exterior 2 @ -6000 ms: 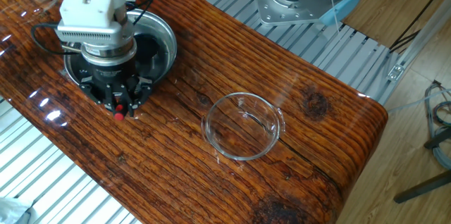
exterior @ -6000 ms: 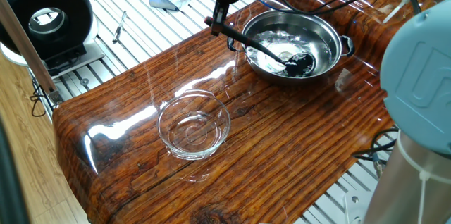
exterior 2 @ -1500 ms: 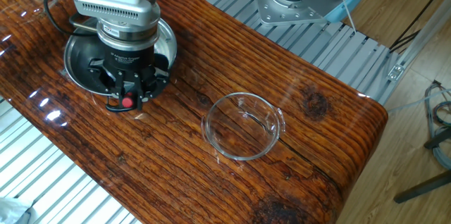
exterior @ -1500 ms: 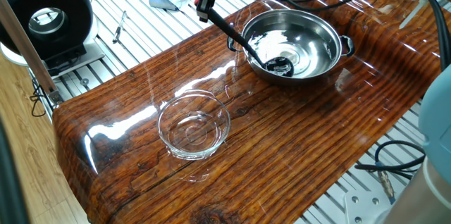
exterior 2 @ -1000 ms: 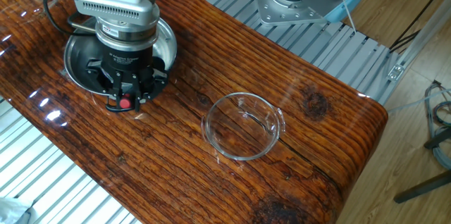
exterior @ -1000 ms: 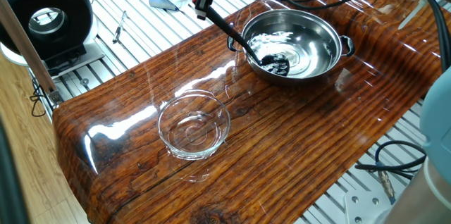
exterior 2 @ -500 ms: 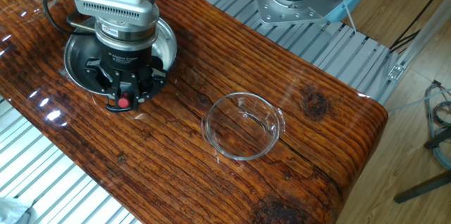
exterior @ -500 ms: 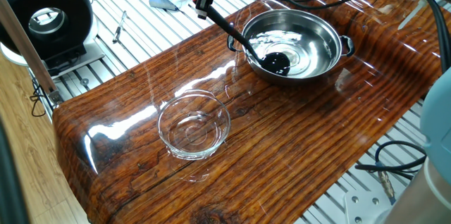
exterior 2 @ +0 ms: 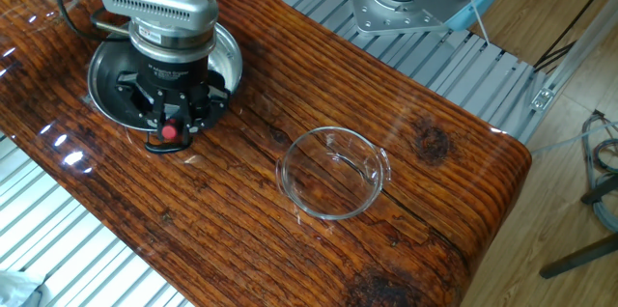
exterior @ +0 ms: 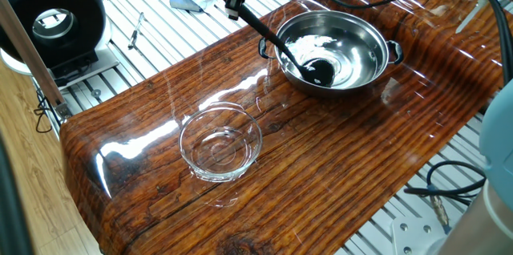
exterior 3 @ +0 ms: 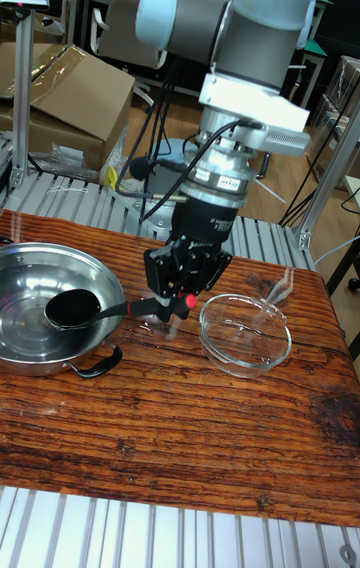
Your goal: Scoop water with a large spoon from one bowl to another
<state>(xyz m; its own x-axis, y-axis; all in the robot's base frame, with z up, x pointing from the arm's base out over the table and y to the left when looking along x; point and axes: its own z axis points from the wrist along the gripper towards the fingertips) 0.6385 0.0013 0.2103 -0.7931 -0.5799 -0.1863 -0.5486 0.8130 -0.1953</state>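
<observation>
The steel bowl (exterior: 373, 43) stands at the far right of the wooden table and holds a shiny pool of water (exterior: 314, 44). The black large spoon (exterior: 318, 70) has its scoop raised above that bowl's floor, its thin handle slanting up and left over the rim. My gripper (exterior: 234, 8) is shut on the handle's end, just outside the bowl. In the tall fixed view the gripper (exterior 3: 178, 301) holds the handle almost level, with the scoop (exterior 3: 70, 308) in the steel bowl (exterior 3: 25, 330). The clear glass bowl (exterior: 220, 147) sits apart on the table, with nothing visible in it.
In the other fixed view the gripper (exterior 2: 170, 129) hides much of the steel bowl (exterior 2: 230, 56); the glass bowl (exterior 2: 333, 174) lies to its right. Slatted metal surrounds the table. A black round device (exterior: 52, 18), a keyboard and blue packaging lie beyond the edge.
Over six seconds the gripper rose and lifted the scoop from the bowl's right side toward its near-left. In the last half second it shifted slightly.
</observation>
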